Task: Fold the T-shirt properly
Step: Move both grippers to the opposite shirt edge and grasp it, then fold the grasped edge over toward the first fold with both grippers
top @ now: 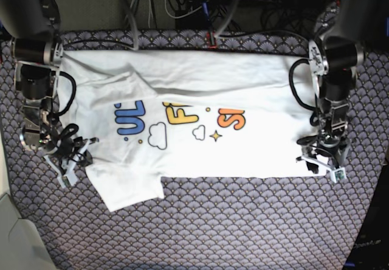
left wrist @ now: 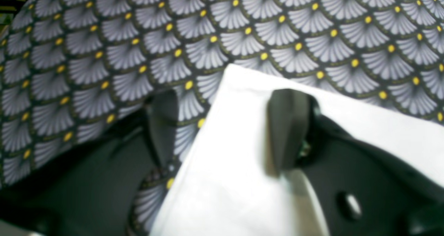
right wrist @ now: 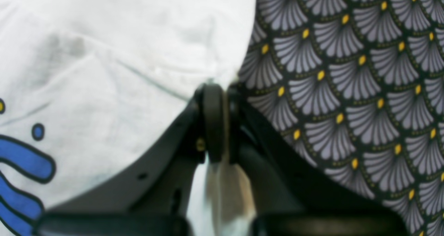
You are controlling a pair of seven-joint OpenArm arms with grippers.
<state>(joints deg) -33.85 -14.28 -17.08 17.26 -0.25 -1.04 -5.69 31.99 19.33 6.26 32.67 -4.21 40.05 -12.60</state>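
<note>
A dark tablecloth [top: 200, 221] printed with grey fan-shaped scales and yellow dots covers the work surface, with a tangle of cables [top: 182, 5] running along its far edge. The T-shirt [top: 200, 106] lies spread across the middle of it, printed side up, with parts of the blue, yellow and orange lettering showing above small clouds and a star; one sleeve [top: 124, 188] sticks out toward the near edge on the base view's left. The right gripper [right wrist: 222, 90] sits at that left side of the shirt, its jaws together and clamped on a fold of the white fabric at the shirt's edge, near the blue print. The left gripper [left wrist: 229, 125] is at the shirt's opposite end, at the near corner; its fingers [left wrist: 288, 128] stand apart, with the white corner of the cloth lying between them, not pinched.
</note>
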